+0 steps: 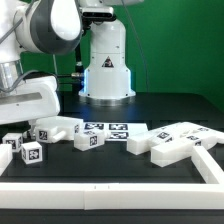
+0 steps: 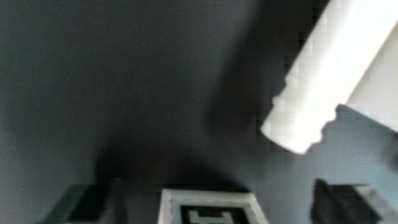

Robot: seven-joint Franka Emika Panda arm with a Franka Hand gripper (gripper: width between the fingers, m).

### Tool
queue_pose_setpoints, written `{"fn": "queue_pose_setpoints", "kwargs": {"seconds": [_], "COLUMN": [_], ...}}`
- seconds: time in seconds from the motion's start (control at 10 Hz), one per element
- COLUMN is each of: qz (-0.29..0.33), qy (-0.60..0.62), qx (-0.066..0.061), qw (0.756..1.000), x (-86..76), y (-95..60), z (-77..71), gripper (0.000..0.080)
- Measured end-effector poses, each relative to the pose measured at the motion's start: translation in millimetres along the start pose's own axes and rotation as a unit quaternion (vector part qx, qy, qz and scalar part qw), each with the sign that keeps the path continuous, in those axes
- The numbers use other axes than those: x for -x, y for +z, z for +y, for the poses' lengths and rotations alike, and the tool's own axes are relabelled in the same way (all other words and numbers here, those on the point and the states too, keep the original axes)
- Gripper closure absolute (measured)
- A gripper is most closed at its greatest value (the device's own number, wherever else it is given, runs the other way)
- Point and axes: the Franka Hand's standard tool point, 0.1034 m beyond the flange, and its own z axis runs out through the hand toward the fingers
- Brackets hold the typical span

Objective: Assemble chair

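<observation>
The chair is loose white blocky pieces with black-and-white tags on the black table [image 1: 150,115]. Two small tagged cubes [image 1: 30,153] lie at the exterior view's left, with a chunky piece [image 1: 55,128] and a tagged block [image 1: 88,140] beside them. Larger flat pieces [image 1: 172,147] lie at the right. The arm [image 1: 35,100] hangs over the left pieces, and its fingers barely show there. In the wrist view my gripper [image 2: 214,185] is open. Its dark fingers [image 2: 82,203] stand wide on either side of a tagged white piece [image 2: 214,208], apart from it.
The marker board [image 1: 108,128] lies flat mid-table. A white border rail [image 1: 110,196] runs along the front and up the right side. The robot base [image 1: 105,70] stands behind. A blurred long white bar [image 2: 320,80] crosses the wrist view; I cannot tell what it is.
</observation>
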Motion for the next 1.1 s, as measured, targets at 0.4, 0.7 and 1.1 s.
{"fn": "queue_pose_setpoints", "kwargs": {"seconds": [0.4, 0.7, 1.1], "qz": [0.0, -0.002, 0.01], "qy": [0.026, 0.092, 0.061], "qx": [-0.008, -0.006, -0.005], "qw": [1.0, 0.996, 0.998], "x": [-14.5, -51.7, -50.4], "y": [-34.7, -60.7, -55.7], "z": [-17.6, -96.7, -100.0], "gripper": [0.0152, 0.015, 0.015]}}
